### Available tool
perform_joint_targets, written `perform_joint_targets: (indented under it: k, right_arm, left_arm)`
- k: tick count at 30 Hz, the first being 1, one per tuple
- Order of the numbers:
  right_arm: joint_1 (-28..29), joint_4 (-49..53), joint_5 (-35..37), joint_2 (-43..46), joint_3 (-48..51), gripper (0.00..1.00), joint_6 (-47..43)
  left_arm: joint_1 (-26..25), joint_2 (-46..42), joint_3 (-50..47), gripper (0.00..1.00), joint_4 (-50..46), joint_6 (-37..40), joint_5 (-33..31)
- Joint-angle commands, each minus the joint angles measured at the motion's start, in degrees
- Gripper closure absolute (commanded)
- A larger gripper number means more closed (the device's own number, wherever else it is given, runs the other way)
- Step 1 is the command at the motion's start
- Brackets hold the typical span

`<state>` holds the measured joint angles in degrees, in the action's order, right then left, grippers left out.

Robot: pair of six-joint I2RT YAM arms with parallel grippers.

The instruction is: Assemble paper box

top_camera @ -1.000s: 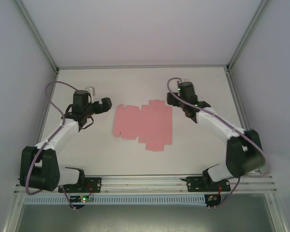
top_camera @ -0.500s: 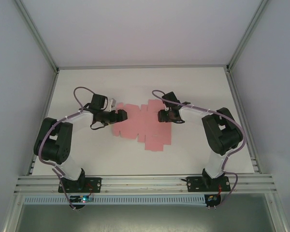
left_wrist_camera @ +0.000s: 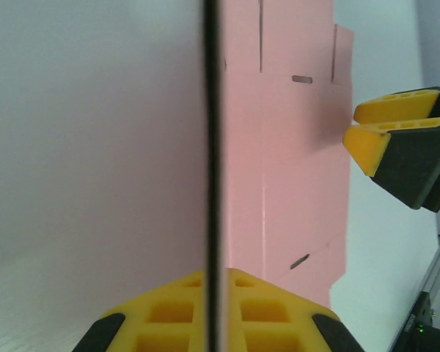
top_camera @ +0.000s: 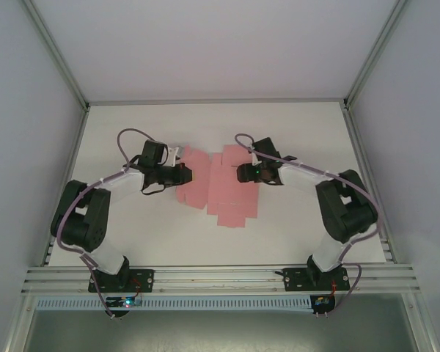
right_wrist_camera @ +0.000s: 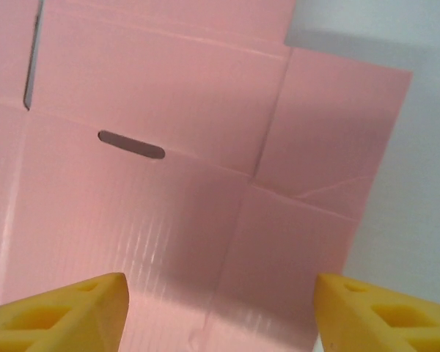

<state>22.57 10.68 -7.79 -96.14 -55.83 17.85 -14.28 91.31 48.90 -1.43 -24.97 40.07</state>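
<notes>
The paper box is a flat pink die-cut sheet (top_camera: 231, 191) lying mid-table. My left gripper (top_camera: 183, 174) is at the sheet's left end, shut on a flap that stands on edge. In the left wrist view that flap shows as a thin dark line (left_wrist_camera: 211, 147) running between my yellow pads (left_wrist_camera: 264, 312), with the rest of the sheet (left_wrist_camera: 293, 161) lying to its right. My right gripper (top_camera: 243, 174) hovers open over the sheet's upper right part. Its yellow fingertips (right_wrist_camera: 59, 315) stand wide apart above the pink card (right_wrist_camera: 169, 205), near a small slot (right_wrist_camera: 130, 144).
The white table (top_camera: 308, 132) is framed by aluminium rails and pale walls. The right gripper's yellow fingers (left_wrist_camera: 396, 143) appear at the right edge of the left wrist view, close to the sheet's far border. Both arm bases sit at the near rail (top_camera: 220, 275).
Both arms swung inward from the table's sides to the sheet. The left gripper closed on the left flap and raised it, so the sheet looks narrower on the left.
</notes>
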Motion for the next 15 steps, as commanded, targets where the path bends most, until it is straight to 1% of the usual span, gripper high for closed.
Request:
perform_joint_targets:
  k: [1,3,5,7,10,15]
  right_arm:
    - [-5.89,-2.18,-13.71,7.3,3.62,0.28,-2.62]
    - [-9.93,-5.24,-24.09,10.38,7.23,0.26,-2.7]
    - [-12.41,-9.4,-34.23,12.89,10.77,0.26,-3.6]
    - [-13.07,-11.57,-39.71,14.43,12.77,0.26,-4.54]
    - [-13.07,-12.86,-44.28,15.15,14.22,0.26,-4.99]
    - [-13.08,-13.94,-44.94,14.26,14.59,0.26,-6.27]
  left_arm:
    - [-0.39,-5.61,-3.67,1.0,8.83,-0.07,3.42]
    - [-0.38,-8.73,-5.47,1.0,11.88,-1.0,5.73]
    - [-0.47,-12.09,-6.82,1.0,13.46,-1.71,7.04]
    - [-0.71,-15.32,-7.61,1.0,13.41,-1.75,7.94]
    - [-1.17,-20.99,-9.47,1.0,14.64,-2.81,7.12]
    - [-2.22,-29.63,-12.77,1.0,15.72,-4.09,5.13]
